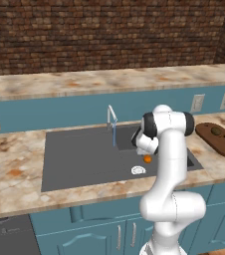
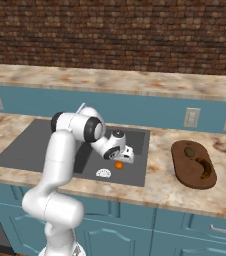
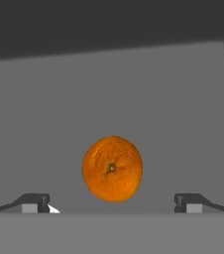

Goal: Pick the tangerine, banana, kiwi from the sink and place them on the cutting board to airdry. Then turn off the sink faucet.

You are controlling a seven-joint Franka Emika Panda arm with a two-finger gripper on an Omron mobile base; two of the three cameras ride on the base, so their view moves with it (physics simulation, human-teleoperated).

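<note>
Fingertips [image 3: 34, 202] stand wide apart, holding nothing; I have the gripper [image 3: 111, 203] poised above the tangerine [image 3: 112, 168], which lies on the sink [image 1: 79, 159] floor beside the drain [image 1: 138, 170]. Light, round, probably slick: I would grip across its middle.

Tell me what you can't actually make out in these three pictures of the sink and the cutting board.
- Gripper: in the left base view the arm's own wrist covers the fingers.
- Sink faucet: in the right base view the arm hides nearly all of it.
- Cutting board: cut off by the right edge of the left base view.
- Kiwi and banana: too small to show any detail.
</note>
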